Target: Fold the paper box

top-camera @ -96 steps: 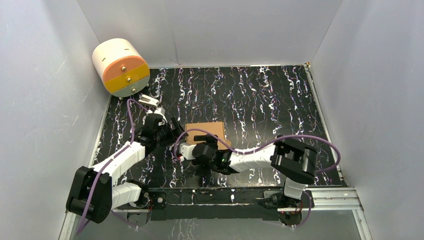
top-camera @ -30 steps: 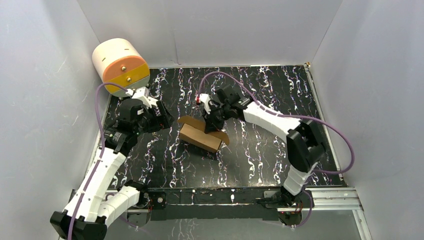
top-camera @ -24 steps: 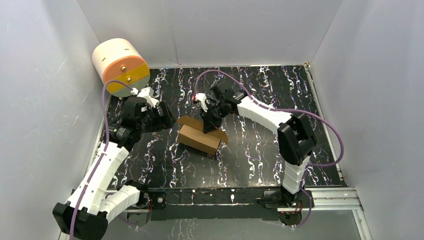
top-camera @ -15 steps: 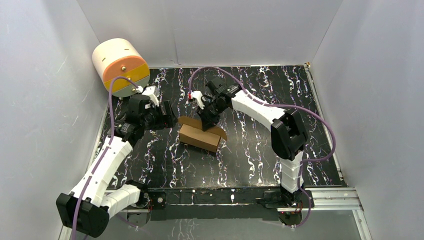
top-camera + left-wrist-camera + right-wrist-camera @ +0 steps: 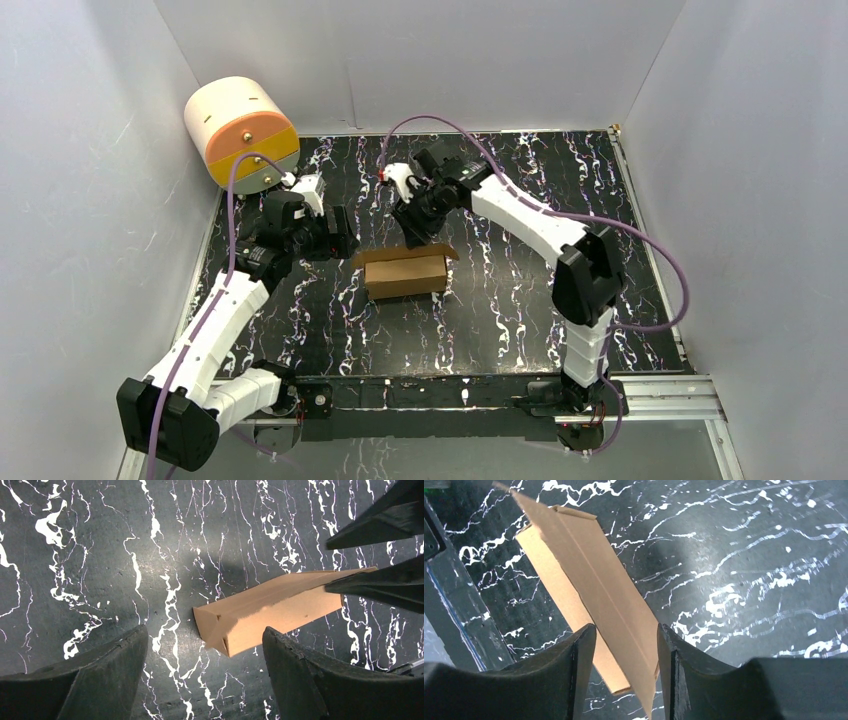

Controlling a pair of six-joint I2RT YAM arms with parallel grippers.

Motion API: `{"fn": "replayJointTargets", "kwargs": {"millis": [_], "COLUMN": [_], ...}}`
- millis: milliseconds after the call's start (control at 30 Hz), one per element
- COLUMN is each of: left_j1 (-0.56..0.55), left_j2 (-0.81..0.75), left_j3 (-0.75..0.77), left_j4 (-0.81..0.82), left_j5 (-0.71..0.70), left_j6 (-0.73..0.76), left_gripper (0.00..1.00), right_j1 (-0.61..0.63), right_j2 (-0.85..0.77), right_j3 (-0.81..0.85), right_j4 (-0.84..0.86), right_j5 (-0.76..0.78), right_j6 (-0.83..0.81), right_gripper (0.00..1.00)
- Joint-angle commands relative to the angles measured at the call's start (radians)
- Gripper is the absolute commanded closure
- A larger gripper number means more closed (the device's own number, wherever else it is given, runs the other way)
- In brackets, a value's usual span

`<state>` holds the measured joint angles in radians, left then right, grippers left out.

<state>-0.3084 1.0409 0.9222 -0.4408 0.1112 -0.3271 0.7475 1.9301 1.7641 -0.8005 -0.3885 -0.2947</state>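
Overhead, one brown paper box lies on the black marbled table. It is just beneath the right pincer on its near side, and just right of the left pincer. The box is a long rectangular shape with one loose flap raised along its far edge.

The right pincer is released, jaws parted. In its wrist view the thin edge of the flap runs up between the fingers, and whether it touches either finger cannot be told. The left pincer is also released, jaws spread wide. One short end of the box lies beyond and between its fingers, apart from both.

Bare table stretches right of the right pincer to the right edge, and from the box to the near rail. Left of the left pincer the table edge is near. One cream, orange and yellow drawer unit stands at the far left corner, behind the left pincer. White walls close three sides.

Counted: one box, one drawer unit, two arms, two purple cables.
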Motion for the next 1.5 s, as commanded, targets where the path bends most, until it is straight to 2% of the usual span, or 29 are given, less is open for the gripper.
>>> {"fn": "replayJointTargets", "kwargs": {"millis": [0, 233, 533, 667, 867, 1100, 1467], "left_j1": [0.008, 0.008, 0.009, 0.008, 0.006, 0.005, -0.010], "left_j2": [-0.006, -0.015, -0.073, -0.023, 0.050, 0.060, 0.043], "left_j3": [0.023, 0.013, -0.069, -0.083, -0.085, -0.104, -0.144], "left_j4": [0.005, -0.024, 0.034, 0.055, 0.072, 0.096, 0.094], "left_j5": [0.028, 0.086, 0.053, 0.086, 0.131, 0.179, 0.210], "left_j6": [0.067, 0.068, -0.009, -0.030, -0.042, -0.083, -0.139], "left_gripper": [0.18, 0.18, 0.19, 0.22, 0.29, 0.38, 0.51], "right_j1": [0.008, 0.009, 0.006, 0.004, -0.005, -0.005, -0.006], "right_j2": [-0.186, -0.394, -0.534, -0.536, -0.503, -0.506, -0.511], "right_j3": [-0.087, -0.312, -0.552, -0.595, -0.613, -0.627, -0.668], "right_j4": [0.092, 0.184, 0.354, 0.401, 0.434, 0.462, 0.473], "right_j5": [0.130, 0.276, 0.382, 0.424, 0.423, 0.373, 0.348], "right_j6": [0.139, 0.237, 0.286, 0.271, 0.251, 0.266, 0.314], "right_gripper": [0.41, 0.35, 0.35, 0.36, 0.42, 0.54, 0.62]}}
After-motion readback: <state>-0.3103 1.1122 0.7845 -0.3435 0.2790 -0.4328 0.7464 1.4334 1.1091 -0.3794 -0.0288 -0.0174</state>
